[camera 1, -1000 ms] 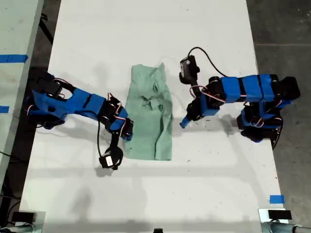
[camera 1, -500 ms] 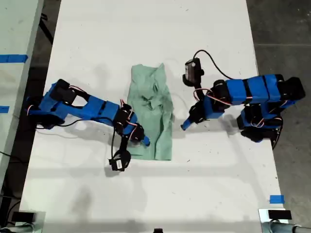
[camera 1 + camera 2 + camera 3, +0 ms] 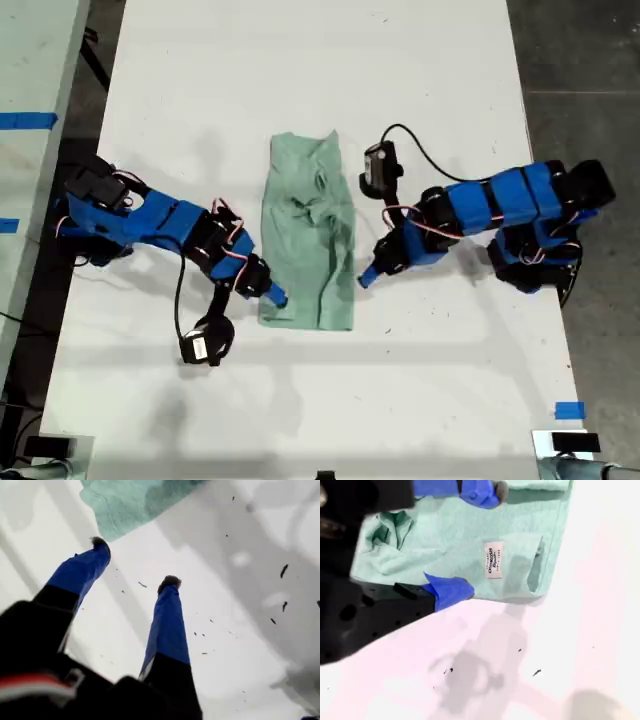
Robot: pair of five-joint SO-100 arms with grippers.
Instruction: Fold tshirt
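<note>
The pale mint-green tshirt lies folded into a long wrinkled strip in the middle of the white table. My first gripper is open on the bare table just off the strip's edge on the exterior view's right. In its wrist view the first gripper holds nothing, with a corner of the tshirt just ahead. My second gripper is open at the strip's edge on the exterior view's left. There the second gripper straddles the tshirt, whose white label shows.
The table's edge runs close behind the first arm's base on the exterior view's right, with dark floor beyond. A blue tape mark sits near the table's front corner on that side. Another surface with blue tape lies at the exterior view's left.
The second gripper reached onto the shirt's near end, then drew back to its edge. The first gripper slid closer to the shirt's opposite edge. The shirt has barely shifted.
</note>
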